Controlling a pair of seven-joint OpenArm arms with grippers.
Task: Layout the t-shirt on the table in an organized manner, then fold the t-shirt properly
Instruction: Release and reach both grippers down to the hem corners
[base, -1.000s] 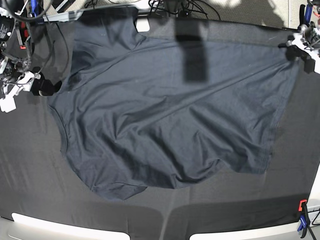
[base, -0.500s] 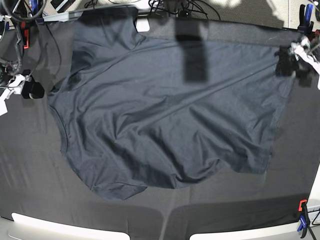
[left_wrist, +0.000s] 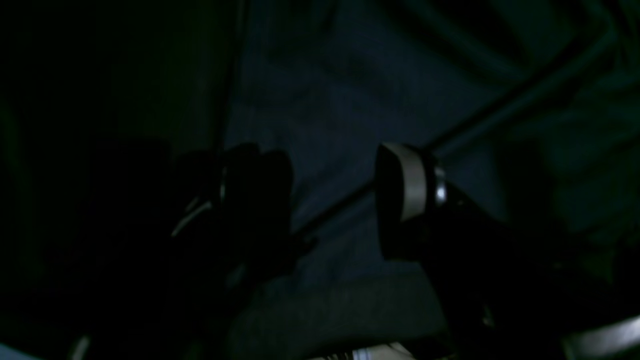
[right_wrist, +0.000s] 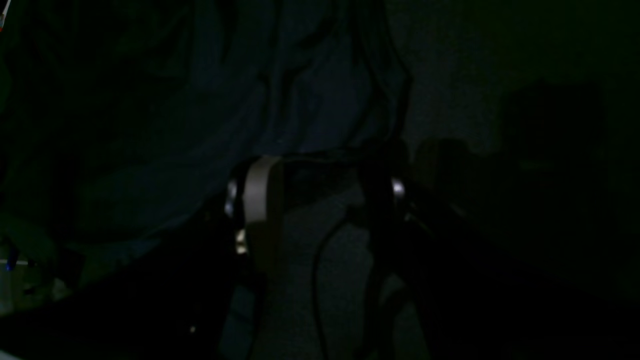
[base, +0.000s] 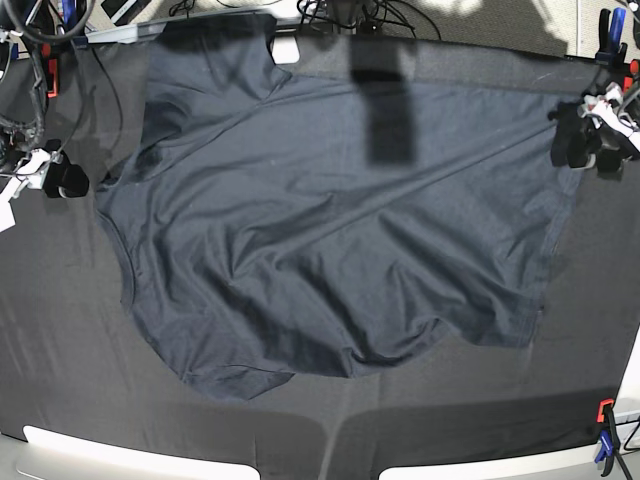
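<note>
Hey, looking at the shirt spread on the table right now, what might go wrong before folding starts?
1. The t-shirt lies crooked with diagonal ridges and a bunched lower hem; folding now would likely trap those wrinkles.
2. Shirt and table cloth are both dark, so a grab near an edge may catch the tablecloth too.
3. The left gripper, jaws apart, hovers at the shirt's corner and could snag it.

Wrist views dark; t-shirt (base: 330, 230) top edge in view.
</note>
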